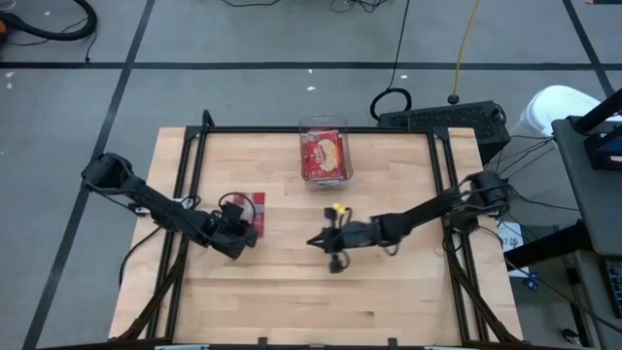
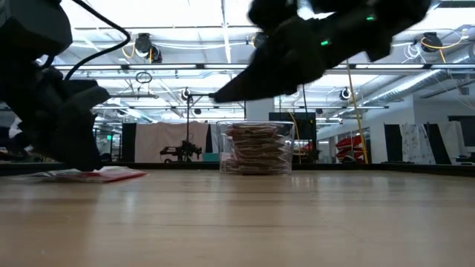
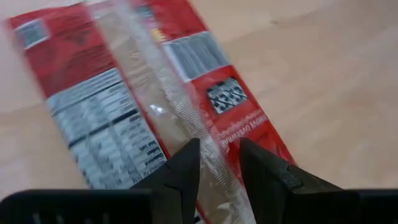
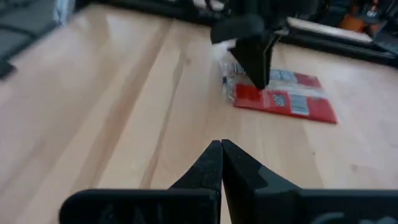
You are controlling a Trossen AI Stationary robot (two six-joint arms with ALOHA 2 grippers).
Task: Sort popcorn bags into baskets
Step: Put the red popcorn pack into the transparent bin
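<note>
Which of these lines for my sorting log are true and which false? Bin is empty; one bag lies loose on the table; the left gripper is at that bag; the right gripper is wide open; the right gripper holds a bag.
1. The bin is empty. False: the clear bin holds a stack of popcorn bags.
2. One bag lies loose on the table. True: the loose bag lies flat on the table.
3. The left gripper is at that bag. True: the left gripper has its fingers astride the bag's centre seam.
4. The right gripper is wide open. False: the right gripper is shut.
5. The right gripper holds a bag. False: it holds nothing.
</note>
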